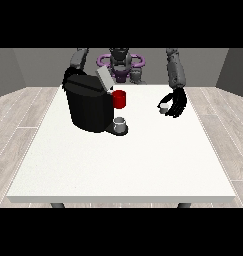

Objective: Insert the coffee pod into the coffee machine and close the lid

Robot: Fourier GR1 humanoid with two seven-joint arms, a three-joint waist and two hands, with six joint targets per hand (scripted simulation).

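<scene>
Standing on a white table [143, 165] over grey plank flooring [23, 107], coffee machine [88, 102], robot hand [175, 104] at view's right reaching for coffee pod [164, 105]

The coffee machine [90, 105] is black and boxy, standing upright on the counter's [123, 165] far side, toward the view's left. Its grey lid [104, 78] is tilted up, open. A red holder [120, 99] juts from its front, above a small grey cup [121, 123] on the base. The coffee pod [164, 106], small and pale, sits on the table at the view's right, my open robot hand reaching for it.
</scene>
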